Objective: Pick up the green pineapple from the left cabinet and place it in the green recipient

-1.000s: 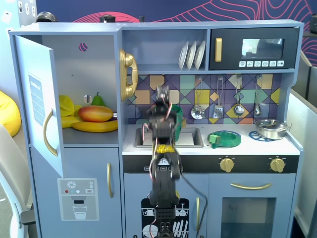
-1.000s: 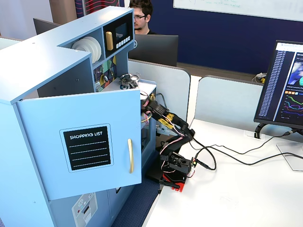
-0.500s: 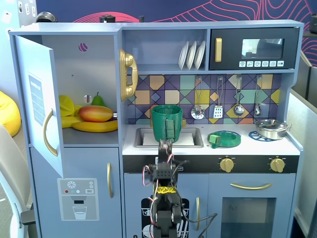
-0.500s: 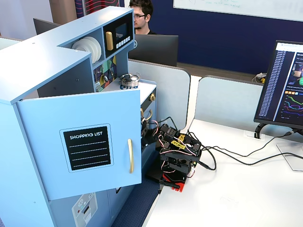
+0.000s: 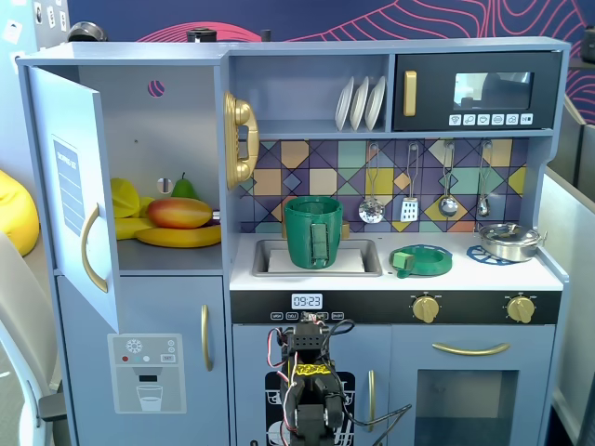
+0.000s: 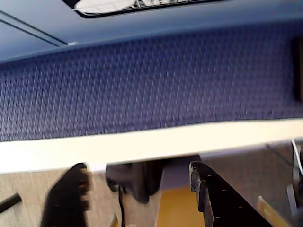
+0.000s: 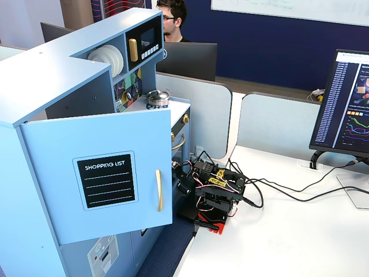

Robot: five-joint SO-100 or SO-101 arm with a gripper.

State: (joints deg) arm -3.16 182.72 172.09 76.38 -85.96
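The left cabinet stands open, its door swung out to the left; the door also shows in a fixed view. I cannot make out the green pineapple; only a smooth green fruit top peeks out behind the mango. The green recipient stands upright in the sink. My arm is folded low in front of the kitchen, far below both; it also shows in a fixed view. In the wrist view my gripper is open and empty, facing a blue partition.
Bananas lie on the cabinet shelf. A flat green-and-blue dish and a steel pot sit on the counter. A gold toy phone hangs beside the cabinet. Cables and a monitor are on the desk.
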